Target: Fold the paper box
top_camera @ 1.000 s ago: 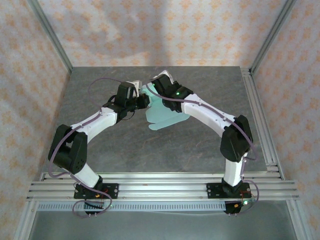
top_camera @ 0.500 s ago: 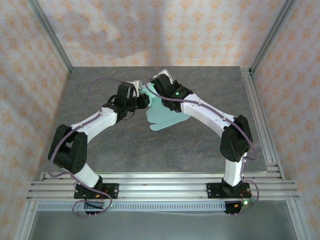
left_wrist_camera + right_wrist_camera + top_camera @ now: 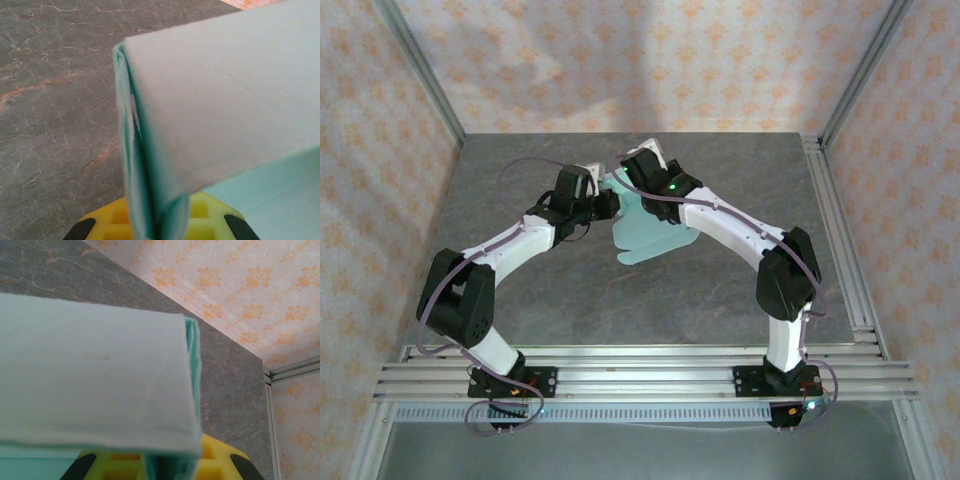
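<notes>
The paper box is a pale mint card sheet, partly folded, held just above the middle of the grey table. My left gripper comes in from the left and is shut on a folded side wall of the box, which runs down between its yellow jaws. My right gripper reaches in from the right and is shut on the opposite doubled wall. A pale panel of the box folds over above the jaws and hides the fingertips. The two grippers sit close together at the box's far end.
Patterned walls and metal posts enclose the table on three sides. Aluminium rails run along the near edge by the arm bases, and another rail lines the right side. Bare table lies left of the box.
My right gripper's jaws have closed on the box's wall. Both arms and the box stay almost where they were.
</notes>
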Tool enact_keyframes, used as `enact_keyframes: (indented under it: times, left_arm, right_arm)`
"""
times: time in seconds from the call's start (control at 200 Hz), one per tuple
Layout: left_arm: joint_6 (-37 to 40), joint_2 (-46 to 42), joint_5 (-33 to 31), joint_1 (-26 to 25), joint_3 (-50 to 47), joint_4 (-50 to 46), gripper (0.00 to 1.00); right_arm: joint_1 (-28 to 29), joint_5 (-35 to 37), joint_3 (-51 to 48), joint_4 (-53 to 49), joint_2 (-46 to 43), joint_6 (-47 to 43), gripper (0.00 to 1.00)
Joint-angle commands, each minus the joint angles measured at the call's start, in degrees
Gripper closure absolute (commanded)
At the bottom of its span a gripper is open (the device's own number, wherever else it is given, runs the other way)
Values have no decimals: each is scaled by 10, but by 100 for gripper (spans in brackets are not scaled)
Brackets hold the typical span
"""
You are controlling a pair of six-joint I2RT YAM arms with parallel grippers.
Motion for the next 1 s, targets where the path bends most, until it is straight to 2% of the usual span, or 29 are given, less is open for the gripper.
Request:
enact_keyframes:
  times: [0.0,0.025,0.09,0.125,0.15,0.2,0.35,0.45,0.561,0.651,0.851,0.996]
  left_arm:
    - [11,-15,36,-11,23,59,100]
    - [11,-15,36,-11,24,58,100]
    - [11,-15,36,-11,26,57,100]
    - [11,-16,35,-11,27,55,100]
    - [12,-15,35,-11,28,54,100]
    - [12,-14,35,-11,30,50,100]
    - [11,-10,37,-11,34,50,100]
    - [11,-7,36,-11,37,47,100]
    - [8,-3,31,-11,41,42,100]
    - [-6,2,21,-11,46,36,100]
    - [-17,13,12,-11,50,31,100]
    - [-9,18,9,-10,53,25,100]
  right_arm:
    - [7,31,-4,-29,14,-24,100]
    - [6,40,-5,-26,15,-25,100]
    - [7,51,-9,-19,17,-24,81]
    - [8,52,-11,-16,18,-22,79]
    - [8,51,-11,-15,18,-21,82]
    - [9,49,-13,-12,20,-20,100]
    - [12,61,-11,-6,29,-22,100]
    - [12,33,-16,0,18,-12,100]
    - [10,-14,-27,13,-6,1,71]
    - [6,-41,-26,8,-19,11,55]
    - [-2,-155,-61,25,-67,-12,35]
    - [-14,-185,-76,19,-92,-13,29]
